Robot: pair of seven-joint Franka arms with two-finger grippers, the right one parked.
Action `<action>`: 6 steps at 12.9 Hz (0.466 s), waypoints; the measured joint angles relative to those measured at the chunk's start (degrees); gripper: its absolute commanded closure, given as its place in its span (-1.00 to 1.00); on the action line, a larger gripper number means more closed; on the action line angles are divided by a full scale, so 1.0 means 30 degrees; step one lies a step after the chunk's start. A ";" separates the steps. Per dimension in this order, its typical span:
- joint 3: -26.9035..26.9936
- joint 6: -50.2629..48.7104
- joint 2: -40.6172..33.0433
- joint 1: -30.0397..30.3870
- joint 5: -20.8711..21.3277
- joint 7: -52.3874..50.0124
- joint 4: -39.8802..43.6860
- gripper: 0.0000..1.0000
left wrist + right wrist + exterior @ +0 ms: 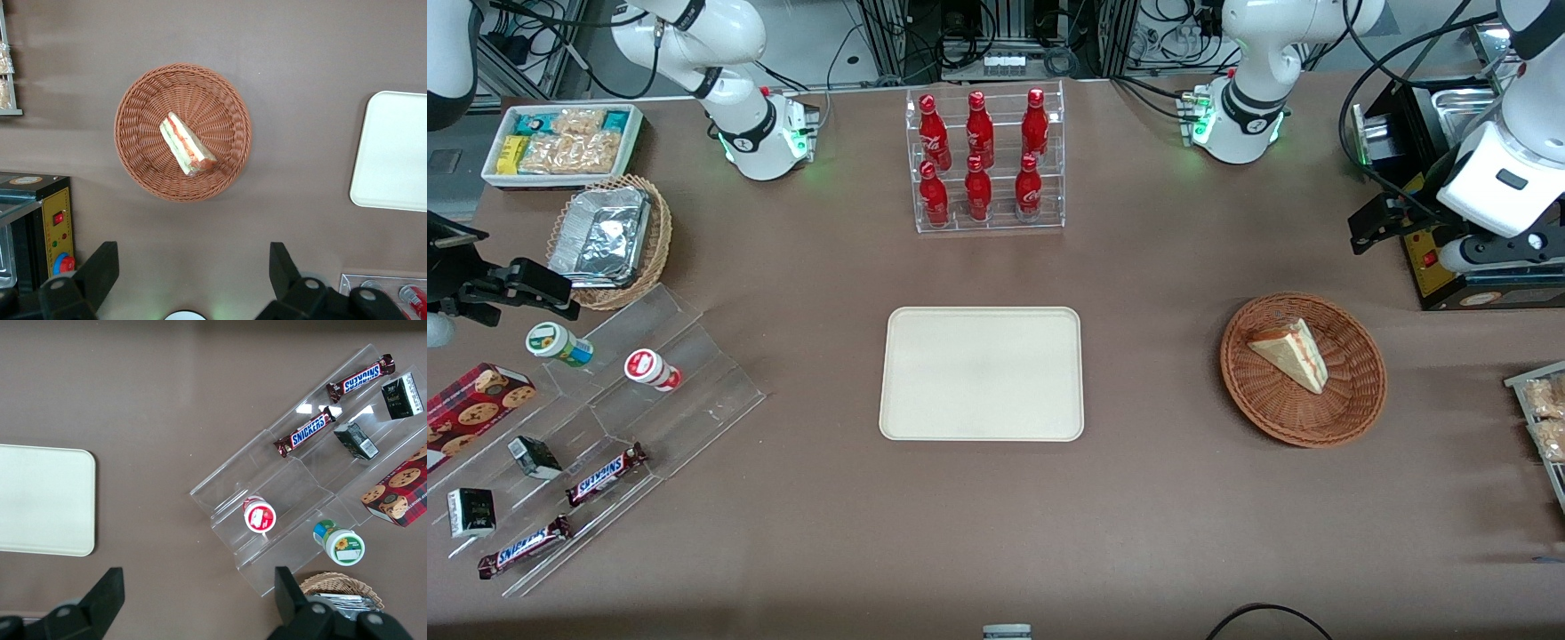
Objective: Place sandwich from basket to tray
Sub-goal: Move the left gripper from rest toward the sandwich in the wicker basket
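Left wrist view: claw (193, 280) spread wide and empty, hanging high over bare bench (300, 53), clear of everything; sandwich (187, 145) lies well below it and a little ahead, in the basket (137, 100); tray (393, 152) off to one side of the claw, apart from the basket; sandwich is probably light, soft, crushable; filling could slide out, so pinch gently across the two flat bread faces mid-wedge; looks: pale triangular wedge, red-orange and green stripe on cut edge.

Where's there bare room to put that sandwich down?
The tray is bare, as is the table between it and the basket holding the sandwich. The gripper hovers open above. Crowded: the snack shelf.
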 measured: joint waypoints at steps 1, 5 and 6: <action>0.0000 0.0000 0.0000 0.0000 0.0000 0.0000 0.0000 -1.00; 0.0042 0.0000 0.0022 0.0018 0.0000 0.0019 0.0000 -1.00; 0.0101 -0.0020 0.0084 0.0032 0.0000 0.0099 -0.0008 -1.00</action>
